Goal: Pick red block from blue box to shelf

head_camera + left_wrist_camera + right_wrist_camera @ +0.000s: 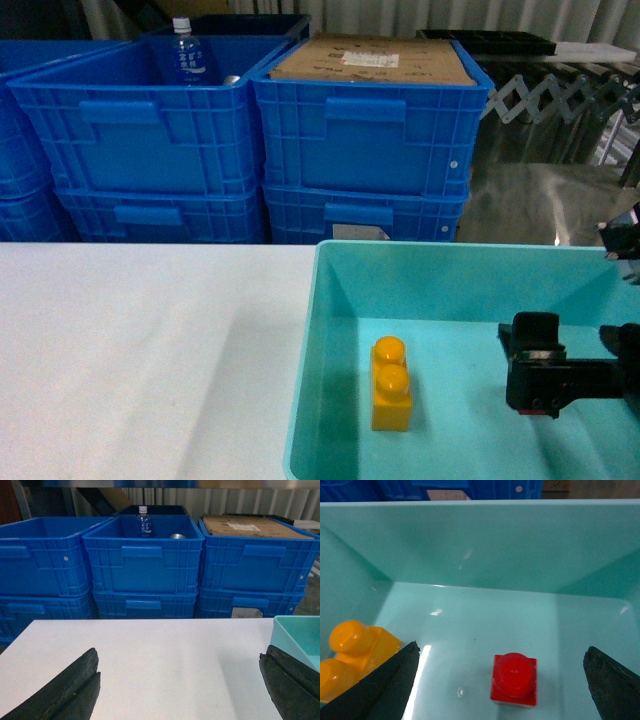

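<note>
Inside the blue box, we saw the red block lying between the right fingers, spread wide and nearer than the left's, equally wide.

- Even, fairly bright indoor light falls from overhead.
- Glare streaks the blue box floor.
- Soft shadows cross the white table.
- All views are slightly soft.

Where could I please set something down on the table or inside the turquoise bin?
The white table is bare between the blue crates and the blue box. Inside, the floor is crowded by the orange brick, red block and right pincer.
</note>
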Motion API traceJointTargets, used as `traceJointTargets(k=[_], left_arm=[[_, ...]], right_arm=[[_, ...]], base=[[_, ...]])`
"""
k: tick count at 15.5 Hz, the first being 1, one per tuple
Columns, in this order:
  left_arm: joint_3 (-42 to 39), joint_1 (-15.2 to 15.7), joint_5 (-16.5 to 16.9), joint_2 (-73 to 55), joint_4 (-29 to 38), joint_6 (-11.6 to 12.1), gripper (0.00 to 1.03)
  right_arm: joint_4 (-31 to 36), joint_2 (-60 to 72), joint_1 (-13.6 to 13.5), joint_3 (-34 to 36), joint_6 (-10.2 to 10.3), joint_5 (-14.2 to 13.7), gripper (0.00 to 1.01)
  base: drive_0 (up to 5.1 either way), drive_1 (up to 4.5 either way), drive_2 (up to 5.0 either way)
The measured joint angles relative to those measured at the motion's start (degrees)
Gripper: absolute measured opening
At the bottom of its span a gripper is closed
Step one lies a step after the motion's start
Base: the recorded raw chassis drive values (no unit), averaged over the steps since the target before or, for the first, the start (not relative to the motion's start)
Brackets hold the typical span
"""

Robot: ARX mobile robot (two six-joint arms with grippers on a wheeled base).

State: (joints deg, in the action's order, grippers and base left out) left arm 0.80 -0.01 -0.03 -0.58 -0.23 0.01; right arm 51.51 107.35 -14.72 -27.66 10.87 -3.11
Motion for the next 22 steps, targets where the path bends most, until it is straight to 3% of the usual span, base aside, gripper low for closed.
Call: traceJointTargets(k=[3, 6, 17, 22], left_arm=[[0.0, 0.0, 0.0, 0.0, 0.04, 0.02, 0.98], [0.0, 0.0, 0.0, 0.0, 0.02, 0.0, 0.98], [0.0, 0.0, 0.0, 0.0, 0.02, 0.0, 0.98], [0.0, 0.0, 0.0, 0.0, 0.02, 0.0, 0.98]], right_arm=[[-0.2, 5.73, -0.87, -2.45, 2.84, 1.64, 0.98], [-2.62, 6.38, -2.58, -4.31, 4.2, 0.04, 0.98], [-7.87, 13.2, -0.07, -14.27, 3.89, -0.07, 0.98], [-9.86, 17.44, 1.73, -18.97, 3.96, -1.38, 0.98]], base=[[0.0, 0.0, 0.0], [0.0, 0.0, 0.0], [0.0, 0.0, 0.0], [0.0, 0.0, 0.0]])
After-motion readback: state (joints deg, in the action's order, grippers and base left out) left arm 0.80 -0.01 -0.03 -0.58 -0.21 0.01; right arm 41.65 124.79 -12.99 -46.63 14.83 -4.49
